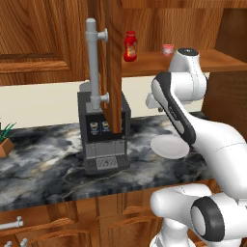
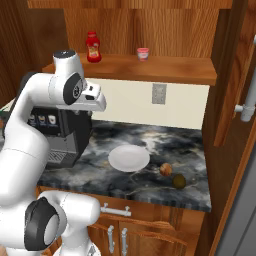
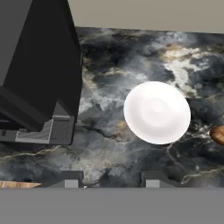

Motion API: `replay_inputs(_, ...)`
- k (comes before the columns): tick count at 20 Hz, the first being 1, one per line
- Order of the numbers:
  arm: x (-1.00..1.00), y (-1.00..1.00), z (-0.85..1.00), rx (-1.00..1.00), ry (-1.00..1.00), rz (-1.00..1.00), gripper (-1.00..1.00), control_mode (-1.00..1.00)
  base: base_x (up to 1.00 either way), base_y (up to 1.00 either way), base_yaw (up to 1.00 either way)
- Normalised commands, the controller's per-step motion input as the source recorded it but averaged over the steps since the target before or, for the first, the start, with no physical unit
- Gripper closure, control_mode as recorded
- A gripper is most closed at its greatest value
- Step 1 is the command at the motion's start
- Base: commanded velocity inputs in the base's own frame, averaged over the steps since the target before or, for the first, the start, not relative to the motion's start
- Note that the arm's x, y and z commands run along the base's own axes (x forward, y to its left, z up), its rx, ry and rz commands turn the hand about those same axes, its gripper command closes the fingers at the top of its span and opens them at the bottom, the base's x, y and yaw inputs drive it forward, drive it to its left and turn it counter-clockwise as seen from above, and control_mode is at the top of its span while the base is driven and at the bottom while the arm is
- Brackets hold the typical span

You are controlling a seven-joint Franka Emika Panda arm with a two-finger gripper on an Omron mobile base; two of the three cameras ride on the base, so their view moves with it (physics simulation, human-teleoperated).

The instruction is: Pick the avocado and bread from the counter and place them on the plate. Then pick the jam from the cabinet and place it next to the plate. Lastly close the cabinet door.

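- Gripper (image 3: pixel 109 178) is hanging open and empty above the counter (image 3: pixel 131 52), nothing picked yet.
- Avocado (image 2: pixel 179 181) and bread (image 2: pixel 165 169) are lying just beside the empty plate (image 2: pixel 129 158).
- Next move is calling for moving over the avocado and descending.

The counter (image 2: pixel 150 135) in front of me is carrying the coffee machine (image 1: pixel 103 140), the plate (image 2: pixel 129 158), the bread (image 2: pixel 165 169) and the avocado (image 2: pixel 179 181), while the cabinet shelf (image 2: pixel 150 67) is holding the jam (image 2: pixel 143 54) and a red bottle (image 2: pixel 92 47).
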Motion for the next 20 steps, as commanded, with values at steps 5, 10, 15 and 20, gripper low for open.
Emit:
replay_inputs(5,-0.01,-0.11,0.0,0.0,-0.03,0.02,-1.0,-1.0,0.0,0.0,0.0)
replay_inputs(10,-0.02,-0.22,-0.05,0.0,-0.01,0.01,-1.0,-1.0,0.0,0.0,0.0)
replay_inputs(15,-0.03,-0.28,-0.07,0.0,0.0,0.0,-1.0,-1.0,0.0,0.0,0.0)
replay_inputs(20,-0.02,-0.27,-0.08,0.0,0.0,0.0,-1.0,-1.0,0.0,0.0,0.0)
